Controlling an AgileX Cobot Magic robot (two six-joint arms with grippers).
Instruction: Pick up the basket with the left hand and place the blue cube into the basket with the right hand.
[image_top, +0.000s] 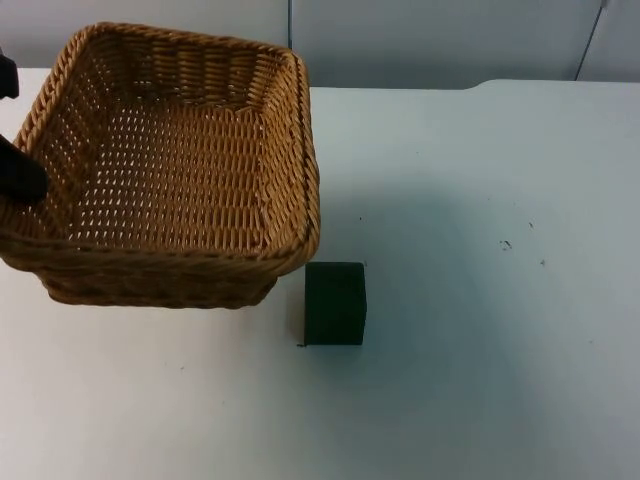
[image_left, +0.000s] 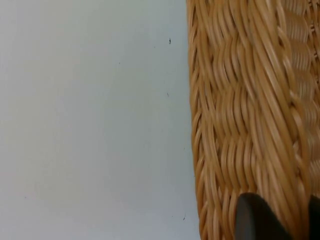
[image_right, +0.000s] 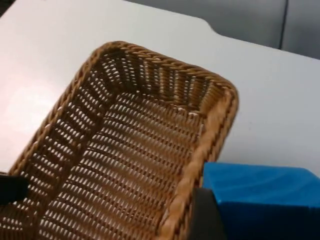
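Currently we find the left gripper (image_top: 15, 180) pinching the basket (image_top: 170, 170) rim at nine o'clock. The dark green cube (image_top: 335, 303) rests on the table (image_top: 480, 380), just beside the basket at five o'clock. We cannot tell the right gripper's state. We advise holding the basket level and approaching the blue cube squarely. No markings are legible.

white table top (image_top: 480, 380), grey partition wall (image_top: 440, 40)
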